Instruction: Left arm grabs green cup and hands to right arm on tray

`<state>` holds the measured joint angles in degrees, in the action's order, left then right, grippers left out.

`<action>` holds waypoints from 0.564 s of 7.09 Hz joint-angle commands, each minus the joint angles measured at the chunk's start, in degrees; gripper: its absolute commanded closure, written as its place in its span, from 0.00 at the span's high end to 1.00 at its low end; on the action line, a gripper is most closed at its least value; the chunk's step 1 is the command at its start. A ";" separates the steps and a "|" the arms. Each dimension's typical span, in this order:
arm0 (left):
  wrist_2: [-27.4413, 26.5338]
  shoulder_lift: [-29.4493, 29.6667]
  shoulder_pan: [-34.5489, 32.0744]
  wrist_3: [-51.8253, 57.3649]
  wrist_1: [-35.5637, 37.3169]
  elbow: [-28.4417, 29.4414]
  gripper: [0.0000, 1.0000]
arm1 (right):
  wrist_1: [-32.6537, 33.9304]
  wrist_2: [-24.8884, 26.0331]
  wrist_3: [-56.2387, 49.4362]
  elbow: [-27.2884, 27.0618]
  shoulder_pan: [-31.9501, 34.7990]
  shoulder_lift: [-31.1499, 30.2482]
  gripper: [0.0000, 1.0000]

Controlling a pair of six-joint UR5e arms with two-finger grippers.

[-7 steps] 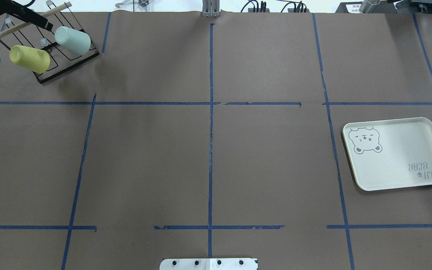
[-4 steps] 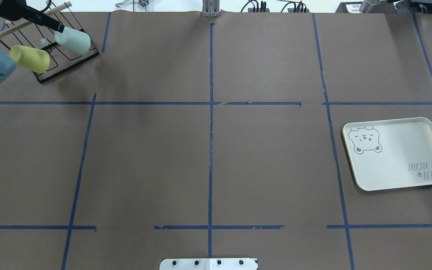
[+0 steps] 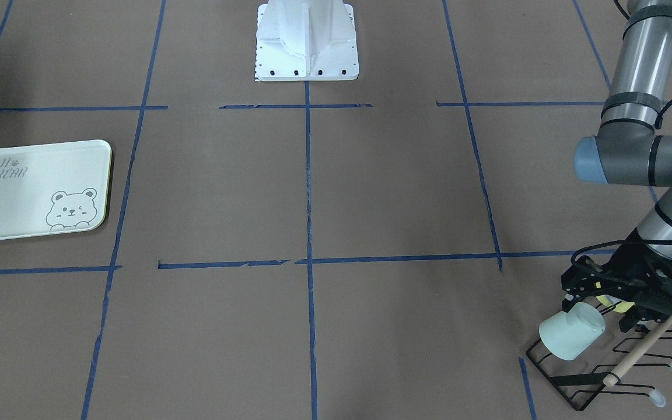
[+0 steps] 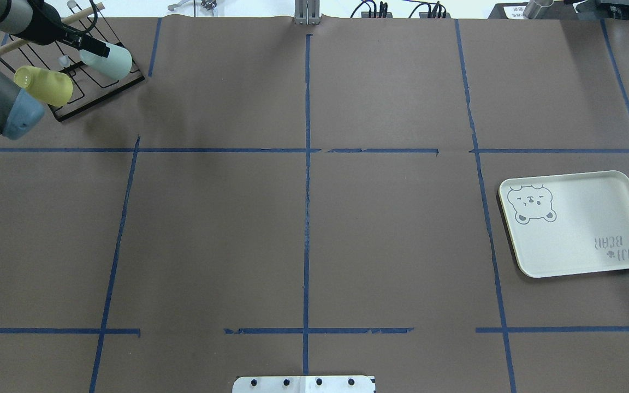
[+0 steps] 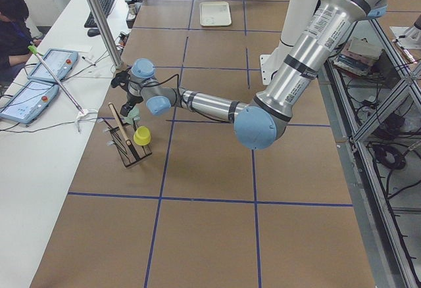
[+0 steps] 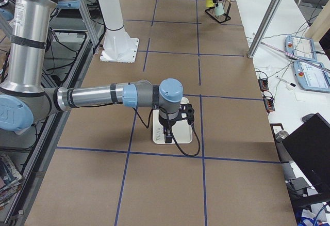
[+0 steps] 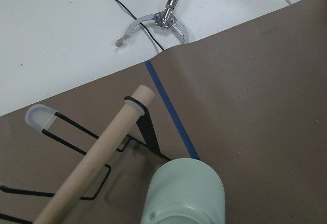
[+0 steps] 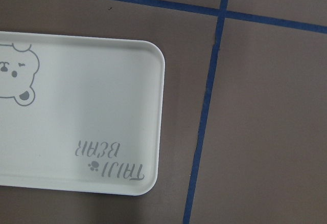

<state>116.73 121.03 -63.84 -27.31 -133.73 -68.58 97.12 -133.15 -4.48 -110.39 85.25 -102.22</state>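
Note:
The pale mint-green cup [image 4: 112, 61] hangs tilted, base up, on a black wire rack [image 4: 101, 91] at the far left corner. It also shows in the front view [image 3: 572, 333] and, base-on, at the bottom of the left wrist view [image 7: 186, 193]. My left gripper [image 4: 96, 49] is at the cup's base end; its jaws look open in the front view [image 3: 598, 309], and I cannot tell whether they touch the cup. The cream tray [image 4: 582, 218] with the bear drawing lies at the right. My right gripper [image 6: 166, 135] hovers over the tray [image 8: 92, 96]; it is open.
A yellow-green cup [image 4: 47, 86] hangs on the same rack beside the green one. A wooden dowel [image 7: 102, 152] runs across the rack's top. The left arm's elbow [image 4: 19, 117] is over the left table edge. Blue tape lines grid the brown table.
My left gripper has moved right along the rack, from beside the green cup to its base end. The elbow has come further into view. The cups and the tray have not moved.

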 commanded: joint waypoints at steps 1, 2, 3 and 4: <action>-1.15 0.00 0.64 -0.11 -0.04 0.38 1.00 | 0.00 0.00 0.00 0.00 0.00 0.00 1.00; -1.15 0.00 0.73 -0.11 -0.13 1.08 1.00 | 0.00 0.00 0.00 0.00 0.00 0.00 1.00; -1.15 0.00 0.82 -0.11 -0.13 1.17 1.00 | 0.00 0.00 0.00 0.09 0.00 0.00 1.00; -1.15 0.08 0.82 -0.11 -0.04 1.43 1.00 | 0.00 0.00 -0.09 0.09 0.00 0.00 1.00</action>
<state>115.59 121.04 -63.07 -27.42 -133.83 -67.47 97.12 -133.16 -4.50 -110.34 85.25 -102.22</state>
